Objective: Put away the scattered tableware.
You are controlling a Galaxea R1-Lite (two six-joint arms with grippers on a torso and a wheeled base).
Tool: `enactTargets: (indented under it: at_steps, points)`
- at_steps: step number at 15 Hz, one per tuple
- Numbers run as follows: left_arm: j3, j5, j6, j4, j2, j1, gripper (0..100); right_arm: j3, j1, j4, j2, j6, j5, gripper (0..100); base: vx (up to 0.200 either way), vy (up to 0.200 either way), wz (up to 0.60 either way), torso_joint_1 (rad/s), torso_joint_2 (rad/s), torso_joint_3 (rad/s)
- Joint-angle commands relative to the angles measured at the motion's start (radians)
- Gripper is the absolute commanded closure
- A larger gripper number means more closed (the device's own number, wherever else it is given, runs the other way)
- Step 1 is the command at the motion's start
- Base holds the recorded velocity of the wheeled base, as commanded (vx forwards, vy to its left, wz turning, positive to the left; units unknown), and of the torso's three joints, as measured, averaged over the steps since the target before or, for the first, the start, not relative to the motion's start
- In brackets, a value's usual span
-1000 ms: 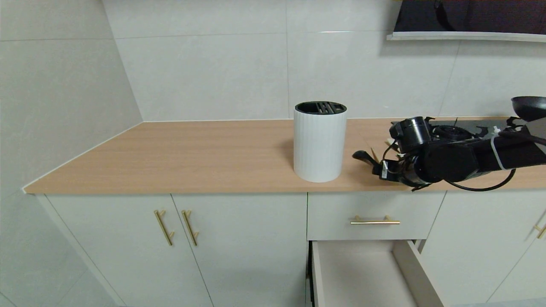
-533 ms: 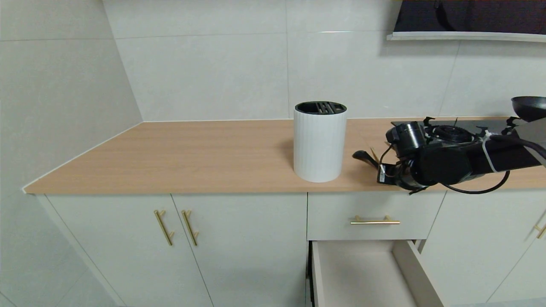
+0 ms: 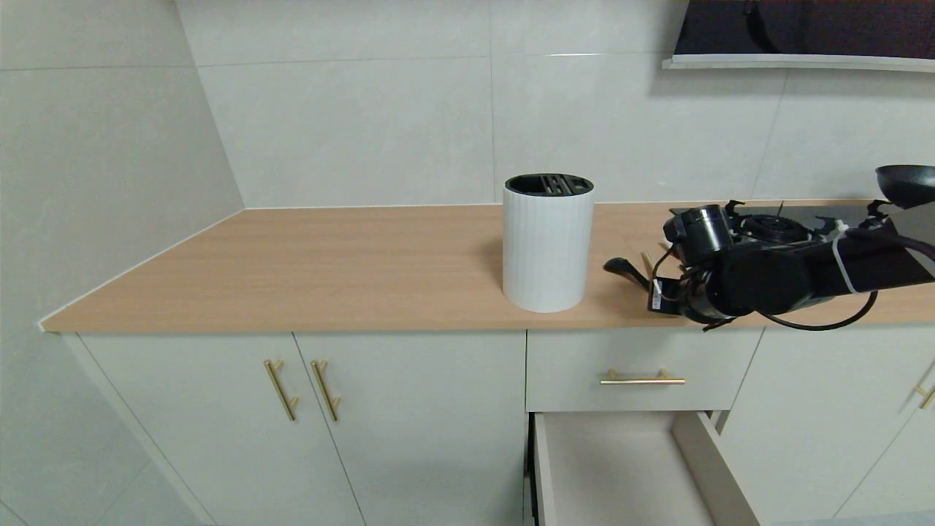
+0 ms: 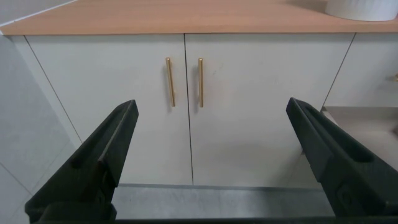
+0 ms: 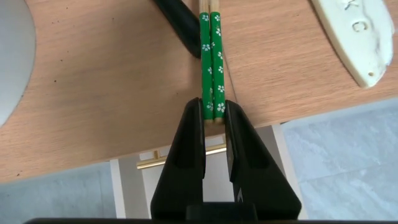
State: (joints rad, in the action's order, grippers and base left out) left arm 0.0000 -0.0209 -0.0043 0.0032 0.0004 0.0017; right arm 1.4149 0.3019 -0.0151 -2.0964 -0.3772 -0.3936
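My right gripper is shut on the ends of a pair of wooden chopsticks with green flowered ends, just over the counter's front edge. A black utensil handle lies beside the chopsticks and a white knife lies a little farther off. In the head view the right gripper sits to the right of a white ribbed holder with a black slotted top; the black handle lies between them. My left gripper hangs open and holds nothing, low in front of the cabinet doors.
The wooden counter runs along the tiled wall. A stove and a dark pan are at the far right. Below the right gripper a closed drawer sits above a pulled-out drawer.
My right gripper closed on the chopsticks. The holder and the black handle have not moved.
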Motion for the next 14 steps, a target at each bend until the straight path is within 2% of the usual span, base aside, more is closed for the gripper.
enactTargets:
  at_steps: [1, 6, 8, 9, 10, 12, 14]
  points:
    - [0.0, -0.001, 0.0, 0.0, 0.0, 0.001, 0, -0.01, 0.0, -0.006, 0.059, 0.0, 0.004, 100, 0.0, 0.0, 0.0, 0.0, 0.0, 0.0]
    - [0.0, -0.001, 0.0, 0.0, 0.0, 0.001, 0, -0.174, 0.006, -0.046, 0.412, 0.008, 0.033, 100, 0.0, 0.0, 0.0, 0.0, 0.0, 0.0]
    - [0.0, -0.001, 0.0, 0.0, 0.0, 0.001, 0, -0.209, 0.006, -0.143, 0.549, 0.008, 0.127, 100, 0.0, 0.0, 0.0, 0.0, 0.0, 0.0]
    - [0.0, -0.001, 0.0, 0.0, 0.0, 0.0, 0, -0.22, 0.009, -0.266, 0.644, 0.008, 0.206, 100, 0.0, 0.0, 0.0, 0.0, 0.0, 0.0]
    - [0.0, -0.001, 0.0, 0.0, 0.0, 0.001, 0, -0.223, 0.013, -0.324, 0.688, 0.008, 0.252, 100, 0.0, 0.0, 0.0, 0.0, 0.0, 0.0]
    - [0.0, -0.001, 0.0, 0.0, 0.0, 0.001, 0, -0.258, 0.017, -0.465, 0.825, 0.017, 0.458, 100, 0.0, 0.0, 0.0, 0.0, 0.0, 0.0]
    - [0.0, -0.001, 0.0, 0.0, 0.0, 0.001, 0, -0.264, 0.017, -0.566, 0.885, 0.081, 0.575, 100, 0.0, 0.0, 0.0, 0.0, 0.0, 0.0]
